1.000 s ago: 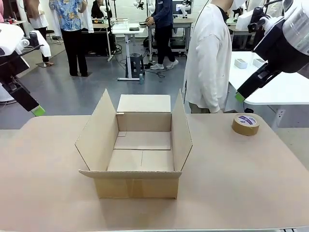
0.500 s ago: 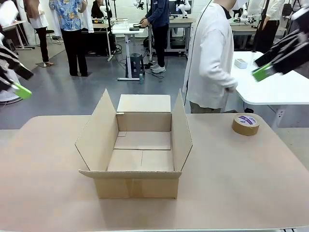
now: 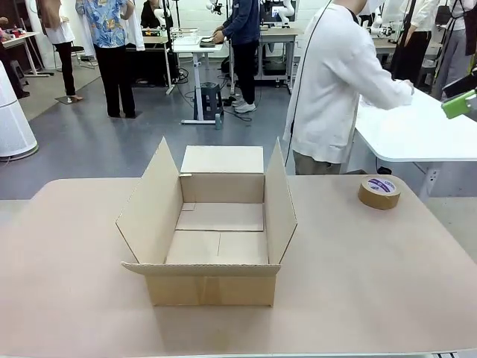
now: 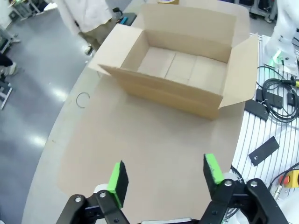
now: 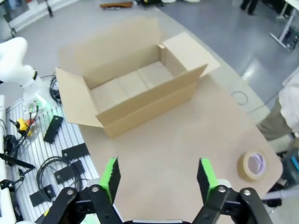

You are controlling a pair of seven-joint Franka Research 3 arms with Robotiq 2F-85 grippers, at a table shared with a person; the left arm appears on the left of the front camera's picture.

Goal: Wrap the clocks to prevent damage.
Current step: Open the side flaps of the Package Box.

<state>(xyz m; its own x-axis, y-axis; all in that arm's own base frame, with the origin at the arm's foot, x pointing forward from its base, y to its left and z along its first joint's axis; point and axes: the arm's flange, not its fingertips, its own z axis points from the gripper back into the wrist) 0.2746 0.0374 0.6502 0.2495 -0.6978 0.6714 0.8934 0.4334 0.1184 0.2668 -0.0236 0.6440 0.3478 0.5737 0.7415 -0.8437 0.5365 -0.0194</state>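
Note:
An open, empty cardboard box (image 3: 220, 226) stands in the middle of the tan table (image 3: 373, 276), its flaps spread out. My left gripper (image 4: 165, 175) hangs open high above the table's bare surface, with the box (image 4: 182, 70) well ahead of it. My right gripper (image 5: 159, 175) is open too, raised high over the table with nothing between its fingers; the box (image 5: 131, 84) lies ahead of it. At the right edge of the front view, one green fingertip (image 3: 458, 103) of the right gripper pokes in.
A roll of brown tape (image 3: 379, 192) lies on the table at the far right, also visible as the tape roll (image 5: 253, 164). A person in a white top (image 3: 332, 82) stands at the far side, reaching toward a white table (image 3: 417, 130). Cables and black parts (image 4: 275, 100) lie off the table's near edge.
Both arms have lifted and swung outward: the left gripper has left the front view, the right one has gone up to the right edge. The person has turned toward the white table.

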